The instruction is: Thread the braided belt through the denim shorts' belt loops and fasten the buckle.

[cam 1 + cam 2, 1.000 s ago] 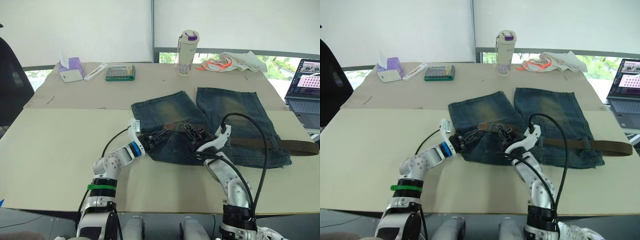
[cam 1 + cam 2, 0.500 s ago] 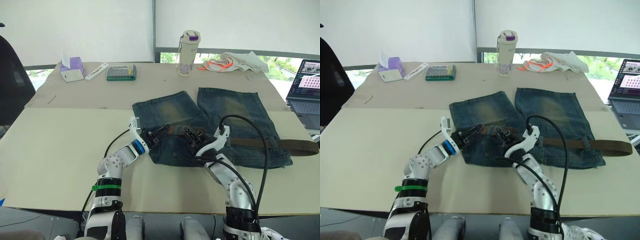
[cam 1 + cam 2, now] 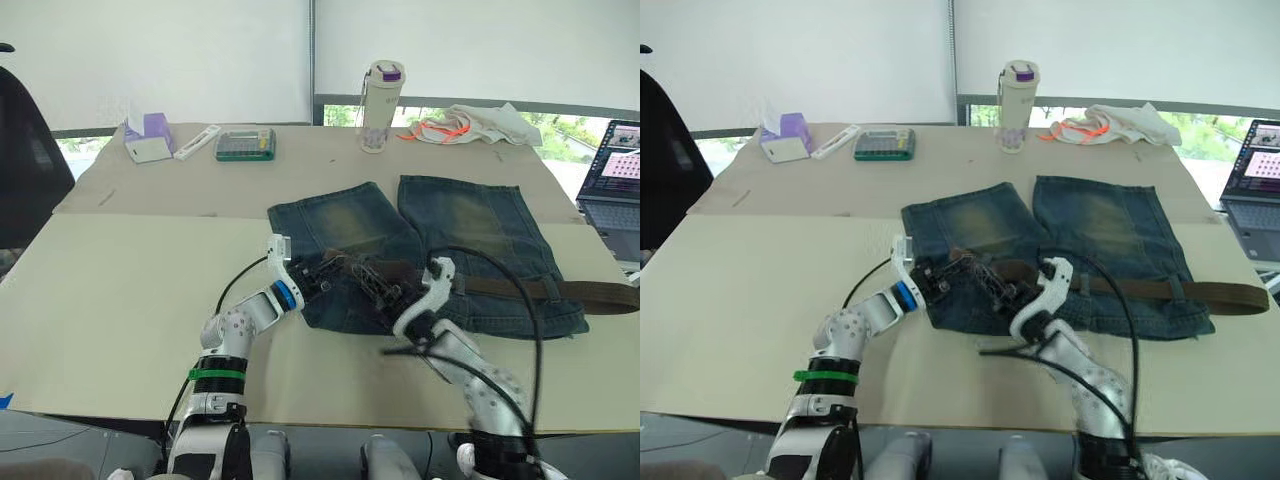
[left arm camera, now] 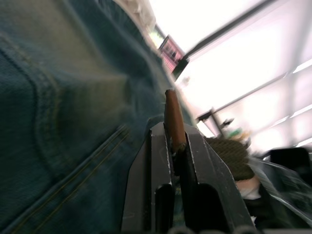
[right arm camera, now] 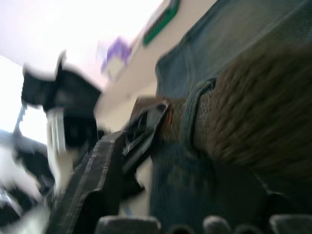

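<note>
The denim shorts (image 3: 460, 215) lie flat mid-table, legs pointing away from me. The braided belt (image 3: 590, 293) runs along the waistband and sticks out past the shorts' right side. My left gripper (image 3: 325, 272) is over the left part of the waistband. In the left wrist view it is shut (image 4: 174, 141) on the belt's brown end (image 4: 173, 112). My right gripper (image 3: 375, 285) faces it a short way to the right, open. The right wrist view shows the belt (image 5: 253, 122) passing under a belt loop (image 5: 195, 114), with my left gripper's fingertips beside it.
At the table's far side stand a bottle (image 3: 380, 95), a white cloth with orange cord (image 3: 470, 123), a green box (image 3: 245, 145), a white remote (image 3: 198, 142) and a purple tissue box (image 3: 148, 138). A laptop (image 3: 615, 175) sits at the right edge.
My left gripper has shut on the belt's end. My right gripper has opened and let go, and its arm has drawn back toward me.
</note>
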